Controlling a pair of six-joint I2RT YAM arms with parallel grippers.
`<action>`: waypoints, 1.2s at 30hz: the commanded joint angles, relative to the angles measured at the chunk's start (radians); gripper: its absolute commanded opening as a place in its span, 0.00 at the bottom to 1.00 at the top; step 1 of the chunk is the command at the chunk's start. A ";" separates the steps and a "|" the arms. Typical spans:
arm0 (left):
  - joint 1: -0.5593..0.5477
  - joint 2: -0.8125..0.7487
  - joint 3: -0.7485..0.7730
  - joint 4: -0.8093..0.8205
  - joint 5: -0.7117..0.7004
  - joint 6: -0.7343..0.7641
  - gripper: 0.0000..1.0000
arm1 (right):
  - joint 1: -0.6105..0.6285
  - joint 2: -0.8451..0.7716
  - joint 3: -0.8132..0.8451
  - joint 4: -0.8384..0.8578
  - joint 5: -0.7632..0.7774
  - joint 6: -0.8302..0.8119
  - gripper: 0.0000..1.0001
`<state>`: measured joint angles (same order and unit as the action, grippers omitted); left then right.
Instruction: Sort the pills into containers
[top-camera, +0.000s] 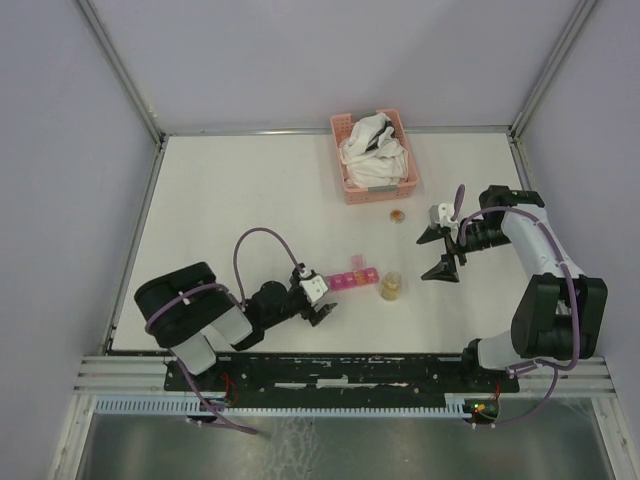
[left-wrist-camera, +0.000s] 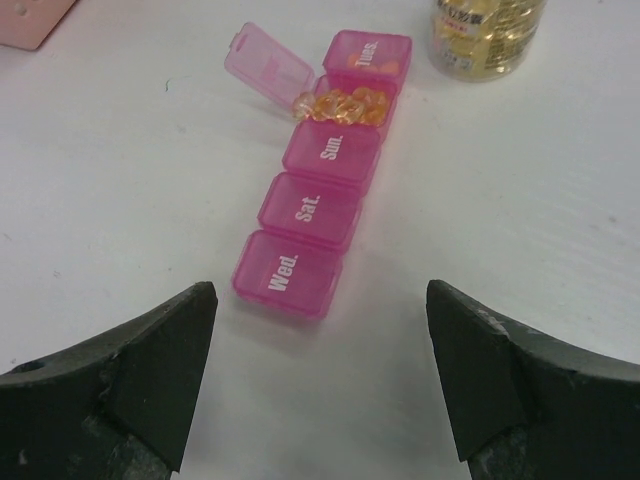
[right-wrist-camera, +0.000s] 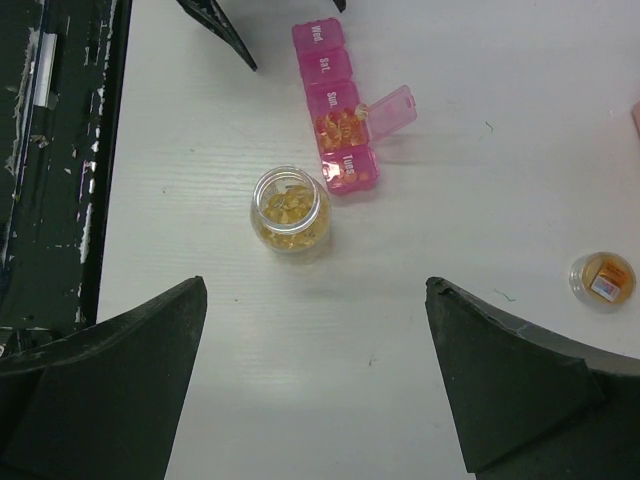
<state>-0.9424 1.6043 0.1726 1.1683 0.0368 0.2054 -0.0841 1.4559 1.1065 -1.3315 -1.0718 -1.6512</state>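
Facing the box (left-wrist-camera: 320, 180) end-on, the left gripper (left-wrist-camera: 318, 292) is released, with its jaws wide apart and nothing between them. The box lies straight ahead of its fingertips. The Wed. compartment is nearest, followed by Sat. and Sun., and all three are shut. The fourth compartment from this gripper is open, with its lid flipped to the gripper's left, and it holds amber pills (left-wrist-camera: 345, 103). The farthest compartment, Tues., is shut, and orange shows through its lid. The jar (left-wrist-camera: 487, 35) stands ahead and to this gripper's right, near the far end of the box but apart from it. The right gripper (right-wrist-camera: 315, 285) is likewise released and empty, raised over the table (top-camera: 220, 200). The uncapped jar, holding more pills, is just ahead of its fingertips, with the box beyond. A small round cap (right-wrist-camera: 602, 280) lies well off to that gripper's right. A basket (top-camera: 375, 155) of cloth (top-camera: 372, 145) sits beyond both grippers.
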 joint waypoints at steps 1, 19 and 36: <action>0.057 0.131 -0.012 0.358 0.094 0.073 0.91 | 0.003 -0.001 0.034 -0.069 -0.036 -0.061 0.99; 0.161 0.220 0.085 0.289 0.357 -0.011 0.78 | 0.002 0.015 0.043 -0.156 -0.057 -0.163 0.99; 0.191 0.250 0.135 0.189 0.419 -0.022 0.76 | 0.003 0.017 0.044 -0.167 -0.052 -0.165 0.99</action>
<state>-0.7567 1.8328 0.2821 1.3582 0.4225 0.2058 -0.0841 1.4693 1.1130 -1.4639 -1.0824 -1.7897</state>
